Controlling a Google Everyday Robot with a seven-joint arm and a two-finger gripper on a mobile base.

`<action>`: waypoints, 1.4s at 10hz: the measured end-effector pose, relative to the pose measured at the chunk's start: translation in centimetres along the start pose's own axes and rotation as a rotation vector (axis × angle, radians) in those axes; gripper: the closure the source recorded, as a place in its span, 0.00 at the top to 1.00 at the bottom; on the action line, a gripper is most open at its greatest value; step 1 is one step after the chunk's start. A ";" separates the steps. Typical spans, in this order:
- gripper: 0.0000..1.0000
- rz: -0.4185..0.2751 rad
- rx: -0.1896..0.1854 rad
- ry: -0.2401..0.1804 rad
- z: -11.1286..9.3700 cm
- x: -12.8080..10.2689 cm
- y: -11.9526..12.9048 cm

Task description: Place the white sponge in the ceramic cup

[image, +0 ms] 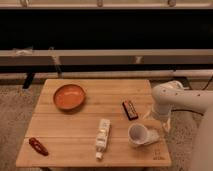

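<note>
The ceramic cup (137,134) is a small white mug near the table's front right, with its pale inside showing. A pale block against its right side looks like the white sponge (152,136). My white arm (172,99) reaches in from the right. Its gripper (163,125) hangs just right of and slightly behind the sponge, open, with nothing seen between its fingers. Whether it touches the sponge is unclear.
A wide orange bowl (69,96) sits at the back left of the wooden table (75,125). A long white tube (103,135) lies left of the cup, a dark bar (130,109) behind it, and a red item (38,146) at the front left corner.
</note>
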 end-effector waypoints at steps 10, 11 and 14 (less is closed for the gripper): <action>0.79 -0.047 -0.043 0.046 2.7 0.8 0.3; 0.71 -0.054 -0.036 0.053 3.0 0.9 0.4; 0.45 -0.068 -0.029 0.064 3.3 1.1 0.4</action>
